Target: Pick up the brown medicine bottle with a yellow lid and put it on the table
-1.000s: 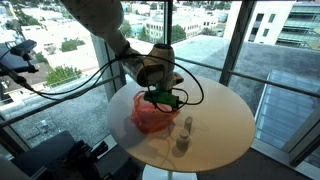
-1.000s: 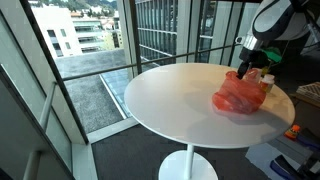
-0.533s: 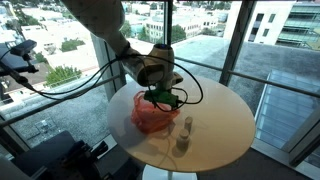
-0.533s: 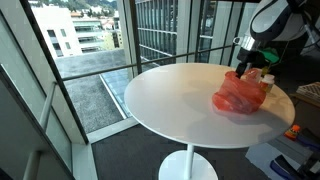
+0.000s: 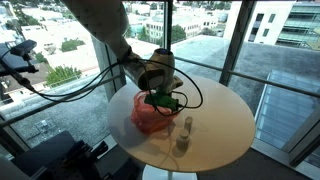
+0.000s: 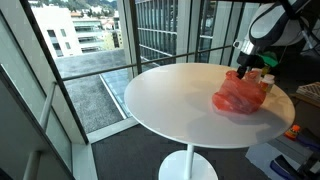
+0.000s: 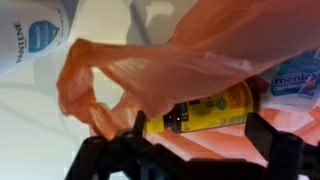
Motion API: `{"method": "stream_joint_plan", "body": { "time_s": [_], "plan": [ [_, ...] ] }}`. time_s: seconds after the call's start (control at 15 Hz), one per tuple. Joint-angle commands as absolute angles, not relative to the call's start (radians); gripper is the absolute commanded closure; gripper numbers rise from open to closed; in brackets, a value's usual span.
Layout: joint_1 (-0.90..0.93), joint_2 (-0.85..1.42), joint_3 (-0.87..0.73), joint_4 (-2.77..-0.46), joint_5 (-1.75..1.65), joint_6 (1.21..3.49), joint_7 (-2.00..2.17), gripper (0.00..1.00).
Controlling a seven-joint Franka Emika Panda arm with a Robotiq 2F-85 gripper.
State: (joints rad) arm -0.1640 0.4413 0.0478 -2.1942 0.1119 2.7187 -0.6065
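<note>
In the wrist view the brown medicine bottle (image 7: 205,108) lies on its side inside the open mouth of a red-orange plastic bag (image 7: 190,50). It shows a yellow body with print and a dark end at the left. My gripper (image 7: 200,135) is open, one finger on each side of the bottle and neither touching it. In both exterior views the gripper (image 5: 163,100) (image 6: 250,72) hangs low over the bag (image 5: 148,116) (image 6: 238,96), which rests on the round white table (image 5: 225,120) (image 6: 170,100). The bottle does not show in those views.
A pale slim bottle (image 5: 186,128) stands on the table beside the bag. In the wrist view a white bottle with a blue label (image 7: 40,30) lies at the upper left, and another blue-labelled item (image 7: 295,80) lies in the bag at the right. Floor-to-ceiling windows surround the table.
The arm has shifted very slightly over the bag. The gripper stays open and the bag has not moved.
</note>
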Motion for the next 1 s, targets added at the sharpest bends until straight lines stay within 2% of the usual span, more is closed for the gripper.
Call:
{"method": "stream_joint_plan", "body": {
  "time_s": [0.0, 0.93],
  "plan": [
    [-0.191, 0.470, 0.065, -2.167, 0.077, 2.738, -0.602, 0.00],
    [-0.204, 0.494, 0.074, -2.164, 0.044, 2.749, -0.603, 0.00]
  ]
}}
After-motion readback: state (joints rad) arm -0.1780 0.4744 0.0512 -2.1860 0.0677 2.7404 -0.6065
